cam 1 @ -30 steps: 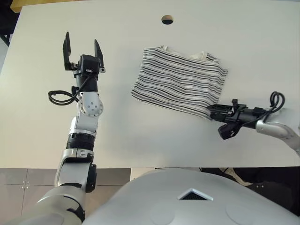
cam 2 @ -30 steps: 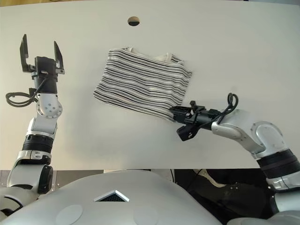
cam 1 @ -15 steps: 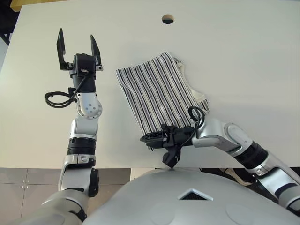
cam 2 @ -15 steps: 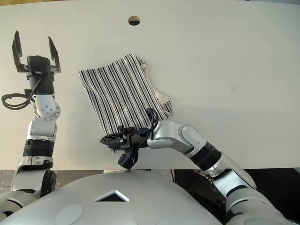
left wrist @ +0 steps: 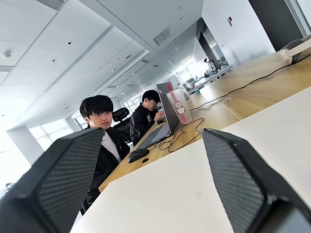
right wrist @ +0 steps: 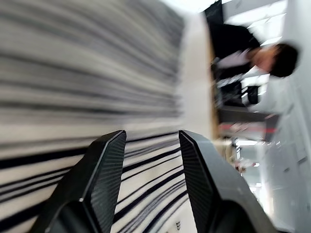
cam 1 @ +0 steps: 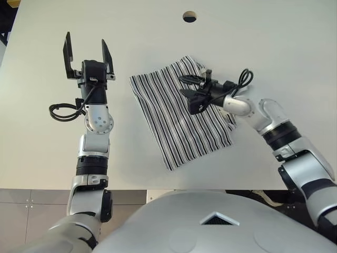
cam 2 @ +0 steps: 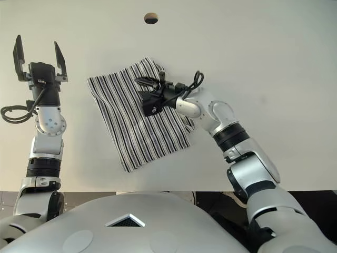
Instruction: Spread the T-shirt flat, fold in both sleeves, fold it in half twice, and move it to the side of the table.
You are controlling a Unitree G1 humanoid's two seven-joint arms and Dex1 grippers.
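On the white table (cam 1: 274, 47) the folded striped T-shirt (cam 1: 179, 126) is laid askew, its near corner close to the front edge. The right gripper (cam 1: 186, 86) is held over its far end, jaws parted, nothing gripped. The left gripper (cam 1: 86, 51) is raised to the left, spread wide and empty. A round hole (cam 1: 189, 17) is seen farther back, and beyond it a wooden desk (left wrist: 252, 92) under a white ceiling (left wrist: 97, 29).
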